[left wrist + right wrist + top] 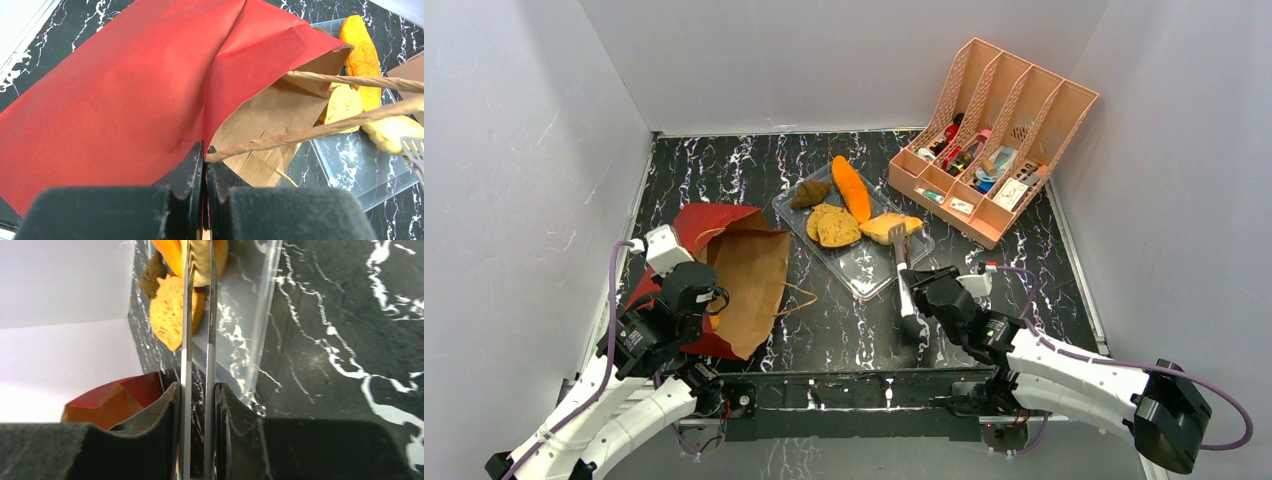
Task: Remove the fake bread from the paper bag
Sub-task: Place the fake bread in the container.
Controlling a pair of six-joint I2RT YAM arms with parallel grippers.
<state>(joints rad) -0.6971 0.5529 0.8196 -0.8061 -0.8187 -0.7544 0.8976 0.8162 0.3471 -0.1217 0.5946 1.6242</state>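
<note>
Red paper bag (724,270) is seen slumped at left on the desk (824,325), its rim pinched by the closed left tool (205,155). Fake bread (851,188), judged light and firm, lies on the centre tray (864,270). Tongs (186,340), clamped in the right tool (196,390), suit its narrow middle.

Top view: the left arm (659,330) covers the edge of the paper bag (749,270) at 8 o'clock, and the items in the pink organizer (1062,125) at 1 o'clock are too small to name. Left wrist: the bag's depths hide behind its red wall; its handles (350,122) run off at 3 o'clock. Right wrist: the tongs (185,365) and fake bread (172,310) are cut off at 12 o'clock.
</note>
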